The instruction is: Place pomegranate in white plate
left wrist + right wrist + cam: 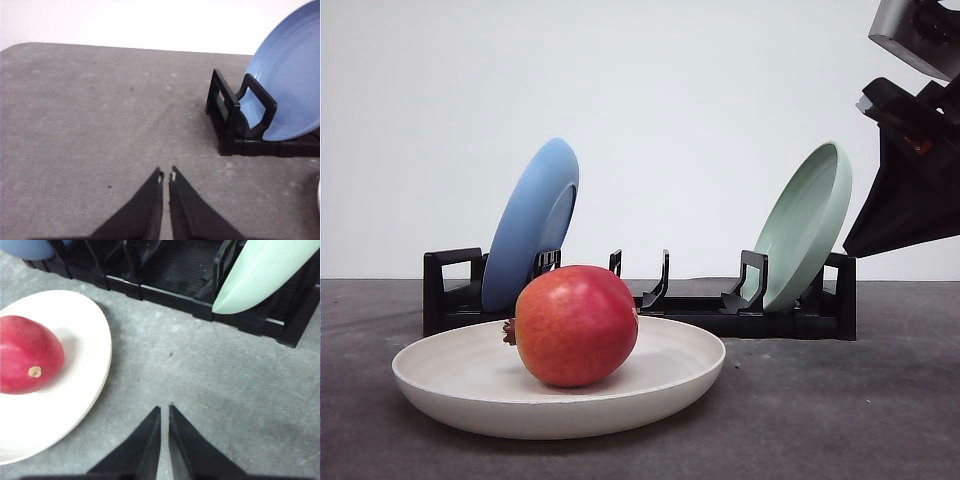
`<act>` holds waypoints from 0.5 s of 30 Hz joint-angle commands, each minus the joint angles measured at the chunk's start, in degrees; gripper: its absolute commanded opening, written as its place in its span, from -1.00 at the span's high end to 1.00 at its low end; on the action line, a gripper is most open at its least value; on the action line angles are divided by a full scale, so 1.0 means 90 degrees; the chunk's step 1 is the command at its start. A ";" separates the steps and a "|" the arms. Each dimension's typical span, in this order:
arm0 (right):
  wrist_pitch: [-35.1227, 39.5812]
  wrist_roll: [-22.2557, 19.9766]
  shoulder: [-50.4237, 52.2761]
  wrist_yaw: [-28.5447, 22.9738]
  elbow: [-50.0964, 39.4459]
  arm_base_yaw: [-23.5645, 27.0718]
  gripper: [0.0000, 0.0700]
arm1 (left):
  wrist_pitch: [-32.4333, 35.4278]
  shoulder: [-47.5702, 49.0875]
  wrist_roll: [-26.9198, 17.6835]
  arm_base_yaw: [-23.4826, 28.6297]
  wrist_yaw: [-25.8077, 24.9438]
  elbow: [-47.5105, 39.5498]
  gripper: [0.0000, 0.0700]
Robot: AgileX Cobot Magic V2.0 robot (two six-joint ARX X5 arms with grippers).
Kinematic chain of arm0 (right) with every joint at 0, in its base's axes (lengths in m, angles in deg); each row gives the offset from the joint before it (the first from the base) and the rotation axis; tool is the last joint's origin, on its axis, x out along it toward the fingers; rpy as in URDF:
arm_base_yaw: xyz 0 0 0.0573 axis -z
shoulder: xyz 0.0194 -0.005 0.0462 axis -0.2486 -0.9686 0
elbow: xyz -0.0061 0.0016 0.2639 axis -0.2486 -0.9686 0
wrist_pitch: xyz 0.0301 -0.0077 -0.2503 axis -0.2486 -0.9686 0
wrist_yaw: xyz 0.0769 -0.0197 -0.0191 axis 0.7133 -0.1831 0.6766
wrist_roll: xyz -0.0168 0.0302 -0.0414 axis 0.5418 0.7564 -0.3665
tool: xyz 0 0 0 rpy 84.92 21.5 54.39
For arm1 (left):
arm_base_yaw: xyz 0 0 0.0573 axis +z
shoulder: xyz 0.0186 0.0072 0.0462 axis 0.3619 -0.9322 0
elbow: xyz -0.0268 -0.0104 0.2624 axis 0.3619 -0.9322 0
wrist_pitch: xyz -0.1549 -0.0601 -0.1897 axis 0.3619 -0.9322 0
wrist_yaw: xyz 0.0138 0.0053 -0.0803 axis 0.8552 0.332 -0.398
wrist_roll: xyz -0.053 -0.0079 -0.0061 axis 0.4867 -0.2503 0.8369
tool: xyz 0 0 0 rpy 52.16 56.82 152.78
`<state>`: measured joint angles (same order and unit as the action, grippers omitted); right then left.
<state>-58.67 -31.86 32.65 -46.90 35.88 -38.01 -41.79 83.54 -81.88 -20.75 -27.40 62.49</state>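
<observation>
Since the pomegranate (576,325) already sits in the white plate (470,385), the nearer right gripper (164,412), closed and empty, hangs beside the pale green plate.

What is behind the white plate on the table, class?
Behind the white plate stands a black dish rack holding an upright blue plate and pale green plate. The pomegranate in the white plate hides part of the rack's middle.
</observation>
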 commanded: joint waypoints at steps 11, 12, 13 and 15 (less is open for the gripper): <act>0.0068 0.0039 -0.0041 -0.0019 0.0007 -0.0027 0.94 | 0.0101 0.0005 -0.0002 -0.0095 0.0007 -0.0065 1.00; 0.0068 0.0039 -0.0041 -0.0019 0.0007 -0.0027 0.94 | 0.0101 0.0005 -0.0002 -0.0095 0.0007 -0.0065 1.00; 0.0068 0.0039 -0.0041 -0.0020 0.0007 -0.0027 0.94 | 0.0101 0.0005 -0.0002 -0.0095 0.0007 -0.0065 1.00; 0.0068 0.0039 -0.0041 -0.0020 0.0007 -0.0027 0.94 | 0.0101 0.0005 -0.0002 -0.0095 0.0007 -0.0065 1.00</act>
<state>-58.67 -31.86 32.65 -46.90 35.88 -38.01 -41.72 83.54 -81.88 -21.53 -27.38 62.47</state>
